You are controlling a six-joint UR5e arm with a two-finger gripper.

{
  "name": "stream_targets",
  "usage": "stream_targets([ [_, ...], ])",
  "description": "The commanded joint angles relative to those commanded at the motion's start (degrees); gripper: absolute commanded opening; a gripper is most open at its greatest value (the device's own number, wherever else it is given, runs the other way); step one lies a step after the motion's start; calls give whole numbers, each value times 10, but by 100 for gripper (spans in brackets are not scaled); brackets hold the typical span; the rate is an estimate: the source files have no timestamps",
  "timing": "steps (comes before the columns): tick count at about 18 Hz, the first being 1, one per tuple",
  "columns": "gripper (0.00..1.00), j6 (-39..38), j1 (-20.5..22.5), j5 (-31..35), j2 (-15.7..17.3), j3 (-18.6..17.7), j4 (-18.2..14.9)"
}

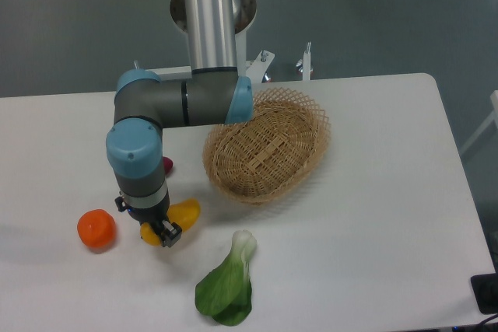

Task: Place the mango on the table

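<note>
The mango, yellow shading to orange, is held low over the white table at the front left, left of the basket. My gripper points straight down and straddles the middle of the mango. One black finger shows in front of the fruit, pressed against it. The other finger is hidden behind the mango and the wrist. The mango's yellow end sticks out to the left under the gripper.
A woven wicker basket stands empty at mid-table. A round orange-red fruit sits just left of the gripper. A purple tuber peeks out behind the arm. A green bok choy lies at the front. A black object sits at the right front corner.
</note>
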Motion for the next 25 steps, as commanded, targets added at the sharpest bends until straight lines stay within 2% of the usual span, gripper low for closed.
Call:
stream_targets([
  [1,54,0,0,-2,-1,0,0],
  [2,60,0,0,-5,-3,0,0],
  [7,98,5,0,-7,-3,3,3],
  [13,100,4,11,-6,10,12,2],
  [25,100,22,108,0,22,48,-1],
])
